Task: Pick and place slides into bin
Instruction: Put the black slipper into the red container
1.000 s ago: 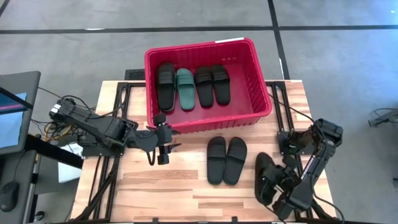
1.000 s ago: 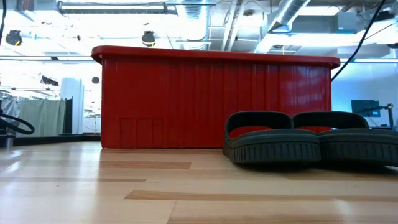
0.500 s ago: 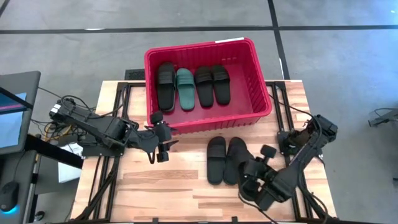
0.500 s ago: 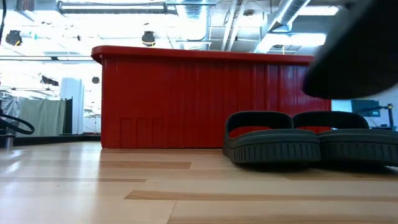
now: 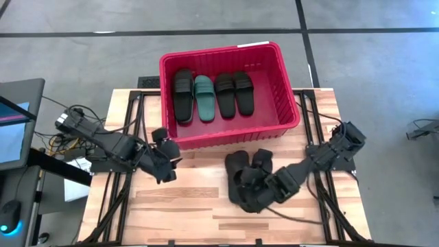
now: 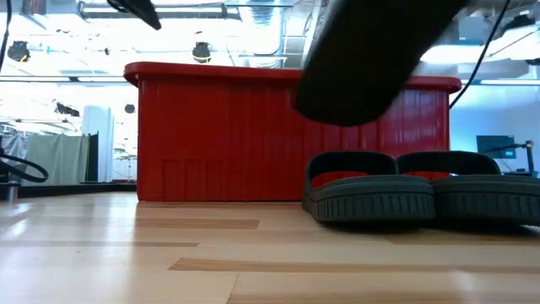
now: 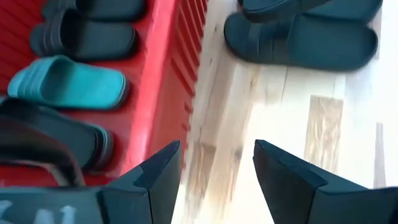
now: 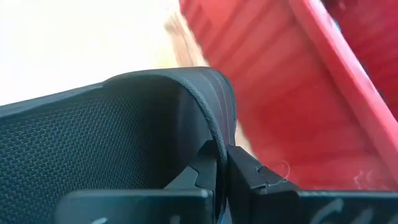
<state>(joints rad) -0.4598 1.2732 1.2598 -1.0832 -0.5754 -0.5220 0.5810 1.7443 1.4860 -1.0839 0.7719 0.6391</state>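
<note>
Centrally, right gripper (image 8: pixel 219 163) pinches black rubbery slide (image 8: pixel 93 130) above table pair (image 6: pixel 422 190), lower right; left gripper (image 7: pixel 214 171) open beside red ribbed plastic bin (image 5: pixel 226 134).

A robotics lab or workshop: exposed ceiling ducts (image 6: pixel 396 21) and lights overhead, grey concrete floor (image 5: pixel 82 55), a monitor (image 5: pixel 12 123) and loose cables (image 5: pixel 62 140) beside the wooden worktop (image 5: pixel 199 206).

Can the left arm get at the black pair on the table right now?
Probably not cleanly. The left gripper is open and empty by the bin front wall, but the right gripper, shut on a black slide, hangs right over the black pair and crowds the approach.
</note>
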